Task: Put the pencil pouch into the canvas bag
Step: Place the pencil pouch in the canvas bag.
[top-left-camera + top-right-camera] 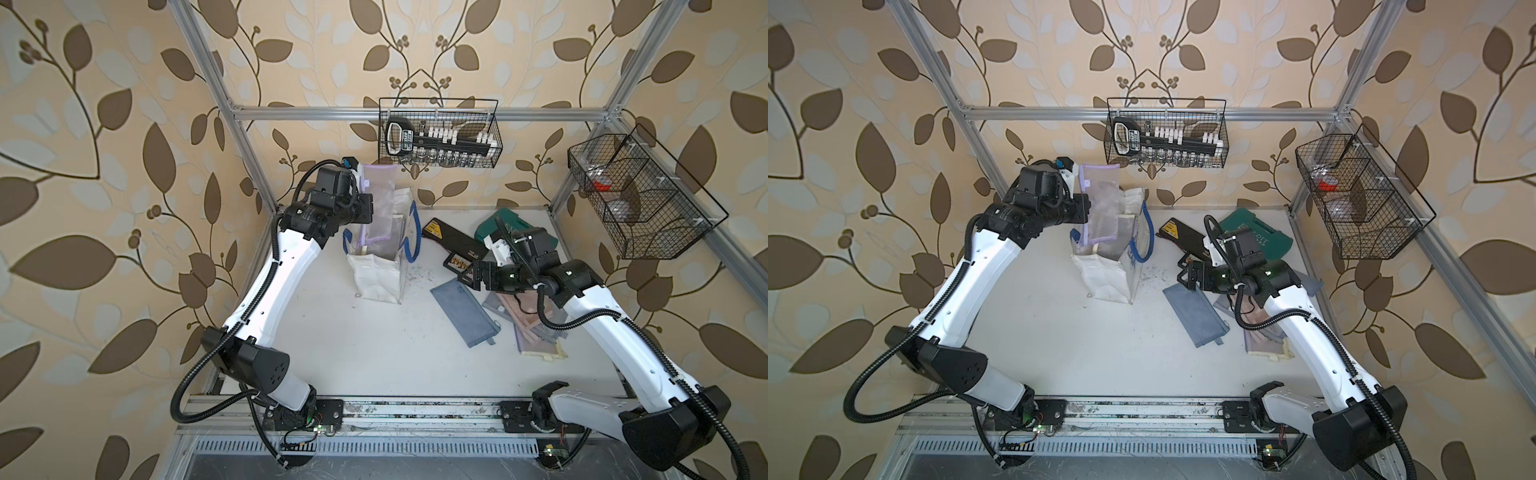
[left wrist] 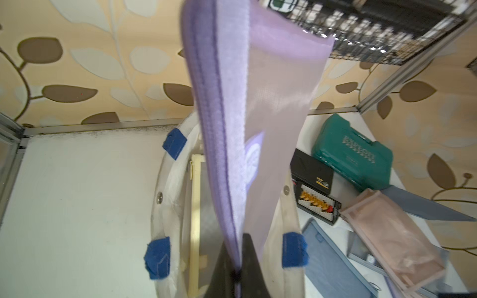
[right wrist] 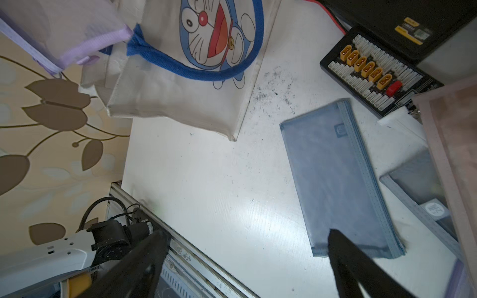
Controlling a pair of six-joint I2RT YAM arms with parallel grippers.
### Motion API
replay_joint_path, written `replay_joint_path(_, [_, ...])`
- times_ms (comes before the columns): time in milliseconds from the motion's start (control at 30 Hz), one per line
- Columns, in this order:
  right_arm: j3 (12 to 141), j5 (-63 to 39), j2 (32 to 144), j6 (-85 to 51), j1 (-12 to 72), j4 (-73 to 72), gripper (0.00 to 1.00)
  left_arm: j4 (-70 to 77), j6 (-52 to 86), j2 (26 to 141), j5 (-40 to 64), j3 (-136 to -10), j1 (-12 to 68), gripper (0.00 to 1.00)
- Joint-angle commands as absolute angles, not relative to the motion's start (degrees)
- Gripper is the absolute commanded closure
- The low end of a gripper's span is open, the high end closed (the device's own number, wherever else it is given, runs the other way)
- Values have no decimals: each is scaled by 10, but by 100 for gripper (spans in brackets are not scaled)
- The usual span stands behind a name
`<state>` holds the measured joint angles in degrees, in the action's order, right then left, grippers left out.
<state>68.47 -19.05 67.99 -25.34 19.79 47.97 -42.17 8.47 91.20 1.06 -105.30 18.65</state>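
Note:
My left gripper [image 2: 238, 273] is shut on the long side edge of the pencil pouch [image 2: 271, 103], a purple mesh pouch with a zip. In both top views the pouch [image 1: 376, 199] [image 1: 1100, 199] hangs upright over the open mouth of the canvas bag [image 1: 374, 274] [image 1: 1104, 274], held by the left gripper [image 1: 368, 212]. The bag is white with blue strap handles, stands at the back left, and has a cream-edged pouch [image 2: 196, 206] inside. My right gripper [image 3: 246, 233] is open and empty above the table, one finger over a blue pouch [image 3: 335, 180].
A green tool case [image 1: 490, 228], a black connector board [image 3: 379, 77] and a pile of pink and grey pouches [image 1: 523, 307] lie at the right. Two wire baskets [image 1: 440, 133] [image 1: 640, 195] hang on the back and right frame rails.

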Motion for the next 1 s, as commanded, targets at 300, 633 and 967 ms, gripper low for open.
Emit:
replay_joint_path(300, [612, -134, 667, -211, 196, 490, 4, -386, 50, 970, 77, -1023, 180, 100])
replay_joint_path(633, [580, -146, 703, -214, 195, 447, 6, -398, 42, 1023, 105, -1015, 179, 100])
replay_joint_path(967, [565, -128, 716, -207, 187, 441, 8, -462, 34, 1020, 45, -1081, 179, 31])
